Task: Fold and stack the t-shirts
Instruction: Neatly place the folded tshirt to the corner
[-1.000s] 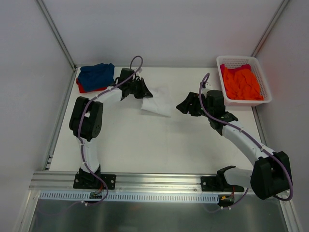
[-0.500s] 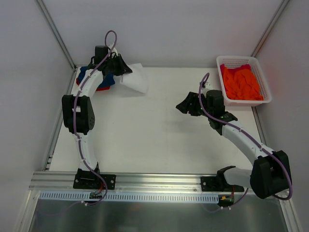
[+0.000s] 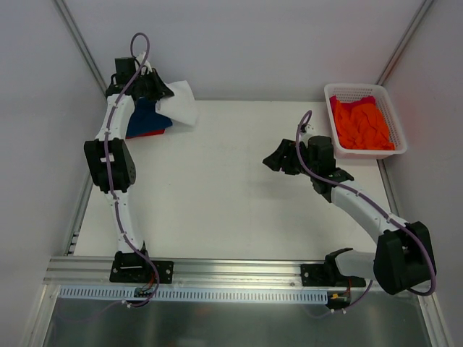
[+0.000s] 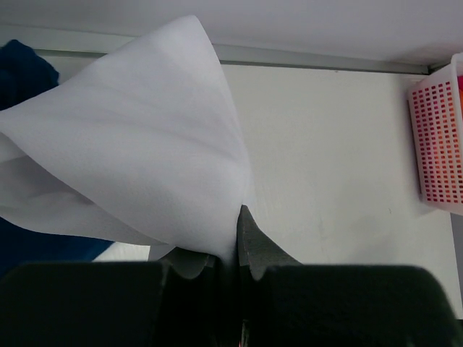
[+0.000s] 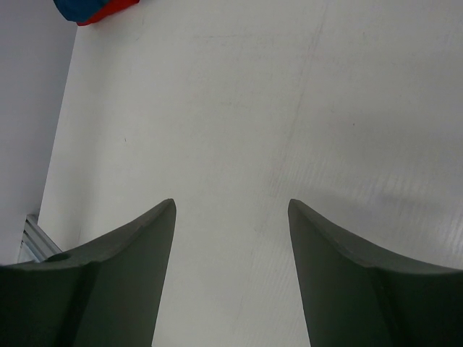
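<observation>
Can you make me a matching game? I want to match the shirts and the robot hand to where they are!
Things:
1. white t-shirt
2. orange t-shirt
3. blue t-shirt
4. right gripper

Places:
A. in the basket
B. on the red t-shirt
C. open, over the table
D. pinched by the fingers of the left gripper

Pairs: 1-D, 2-A, 3-B, 4-C

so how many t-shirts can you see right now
4. A white tee hangs from the left gripper at the far-left corner. A blue tee lies there on a red tee. An orange tee fills the basket, where more may be hidden.
</observation>
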